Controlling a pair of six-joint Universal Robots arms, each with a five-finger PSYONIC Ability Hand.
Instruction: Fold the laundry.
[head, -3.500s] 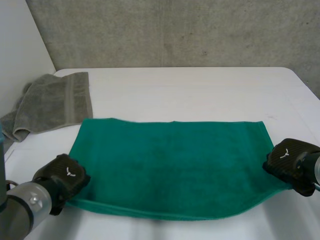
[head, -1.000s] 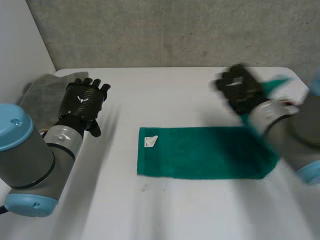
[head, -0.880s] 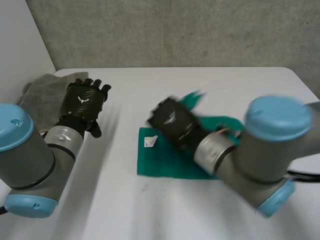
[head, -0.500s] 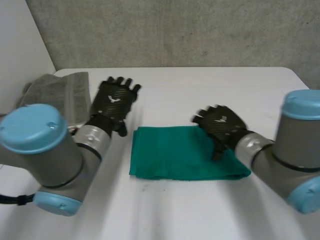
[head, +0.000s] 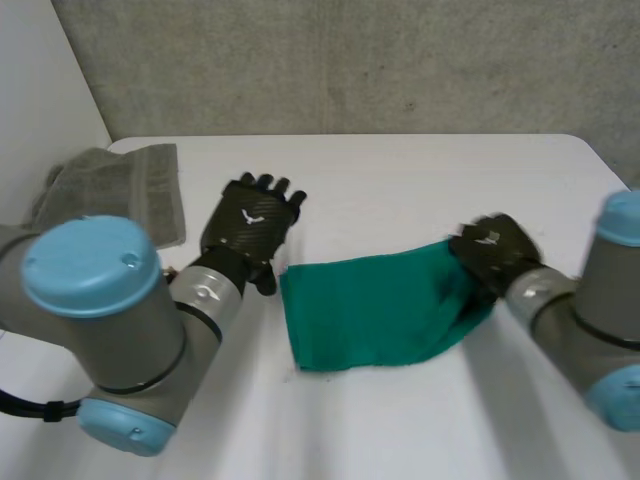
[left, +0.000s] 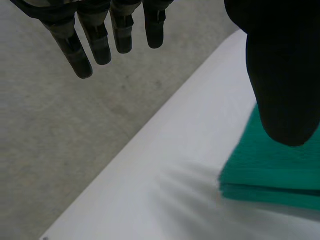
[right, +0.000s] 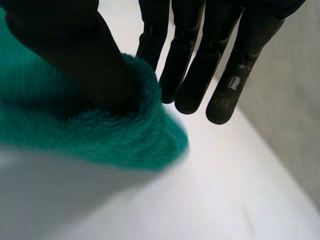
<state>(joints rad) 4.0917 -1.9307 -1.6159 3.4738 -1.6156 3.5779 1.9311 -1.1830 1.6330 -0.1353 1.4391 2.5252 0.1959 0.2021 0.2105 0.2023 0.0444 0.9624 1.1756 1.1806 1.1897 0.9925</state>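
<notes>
Folded green terry towel (head: 370, 310) on white counter (head: 400, 180), between the two arms.
Right end pinched by right robot hand (head: 495, 250); left robot hand (head: 250, 225) spread, just beside left edge.

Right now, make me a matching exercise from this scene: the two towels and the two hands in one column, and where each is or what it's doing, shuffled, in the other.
Column one:
1. green towel
2. grey towel
3. left hand
4. right hand

Column two:
A. open, fingers straight, by the green towel's left end
B. lying at the far left, away from both hands
C. pinching the green towel's right end
D. folded, between the two hands

Pairs: 1-D, 2-B, 3-A, 4-C
</notes>
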